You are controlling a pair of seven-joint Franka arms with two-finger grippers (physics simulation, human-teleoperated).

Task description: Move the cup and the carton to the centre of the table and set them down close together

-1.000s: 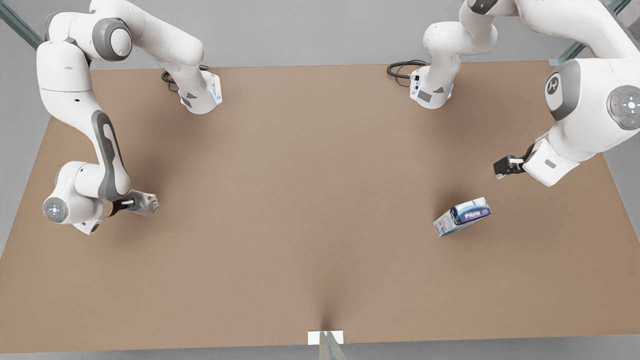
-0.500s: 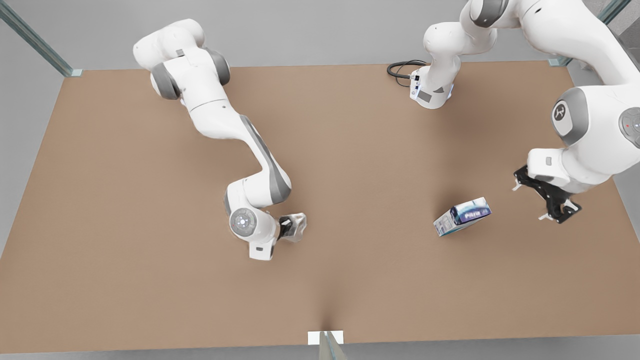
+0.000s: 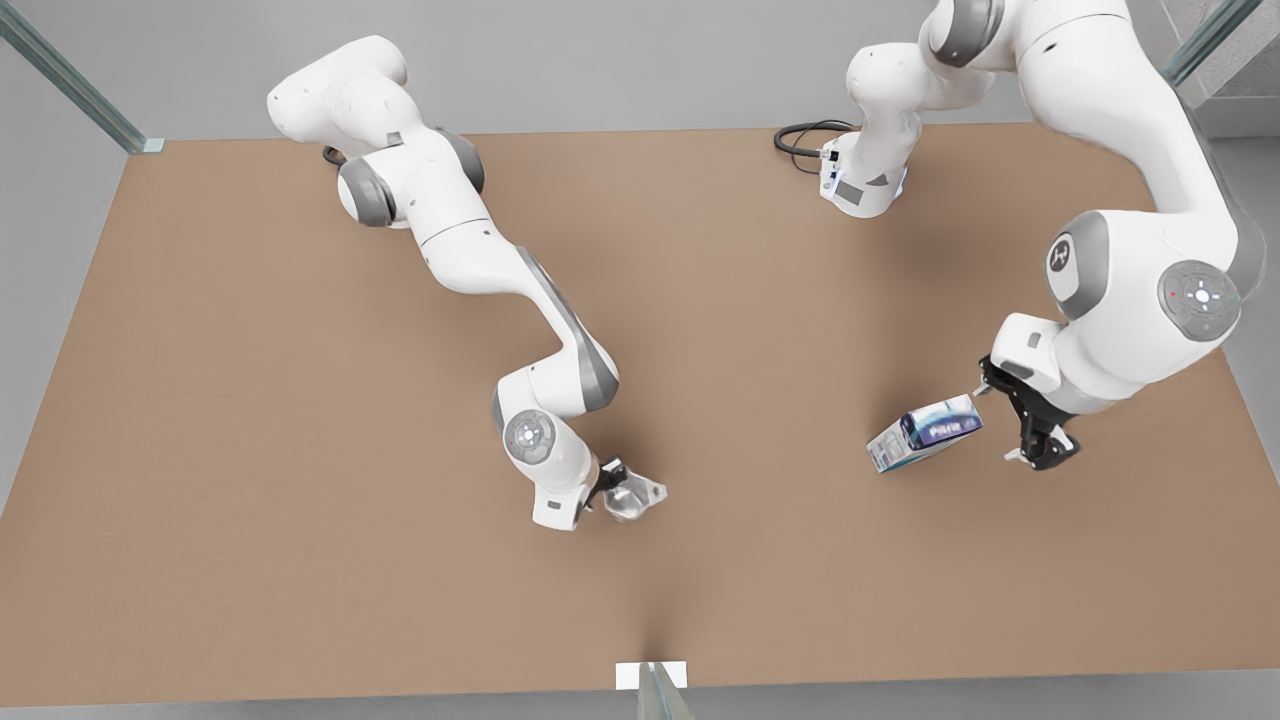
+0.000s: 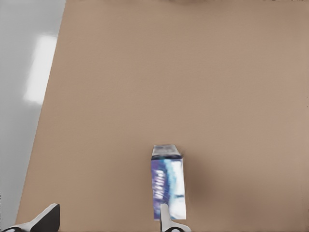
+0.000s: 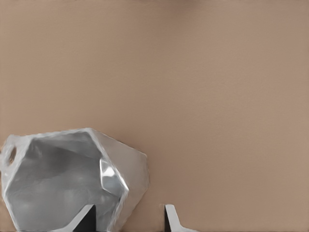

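right gripper (image 3: 622, 490) has its fingers parted around the wall of the cup (image 3: 632, 497), one finger inside and one outside in the right wrist view, and the cup stands released near the middle of the table (image 3: 300, 420), a touch toward the front view's near edge. the cup (image 5: 72, 181) shows a bare grey inside, nothing in it. to leave it standing, i'd say draw the fingers straight up, so the rim isn't dragged over.

over on the front view's right, the left gripper (image 3: 1020, 420) hangs just beside the carton (image 3: 925, 432), fingers apart; one fingertip (image 4: 166, 220) sits at the carton's (image 4: 167, 186) end, not yet around it. the carton lies on the table well apart from the cup, closed, contents hidden. my call: shift sideways to straddle it before closing.
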